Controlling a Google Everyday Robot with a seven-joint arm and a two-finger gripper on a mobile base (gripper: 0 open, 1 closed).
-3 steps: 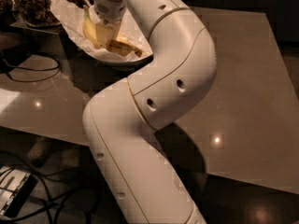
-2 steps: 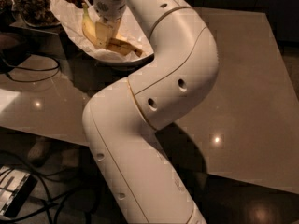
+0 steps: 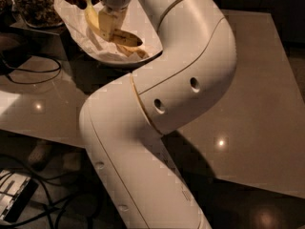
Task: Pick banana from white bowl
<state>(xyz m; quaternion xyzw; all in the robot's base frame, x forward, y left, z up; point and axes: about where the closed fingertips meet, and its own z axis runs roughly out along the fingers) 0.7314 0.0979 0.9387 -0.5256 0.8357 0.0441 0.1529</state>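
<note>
Reaching up toward 11 o'clock, the white arm (image 3: pixel 190 66) holds the gripper (image 3: pixel 112 22) still inside the white bowl (image 3: pixel 143 20), which sits at the far corner of the desk (image 3: pixel 248 89). The banana (image 3: pixel 126 38) (brown-flecked, dark at its tip) is held above the bowl's crumpled paper, its tip just at the gripper's 4 o'clock. Its cleaner yellow end (image 3: pixel 90 14) curves at the gripper's 9 o'clock. The jaws are closed on the banana. Black cables (image 3: pixel 28 73) loop at 9 o'clock.
</note>
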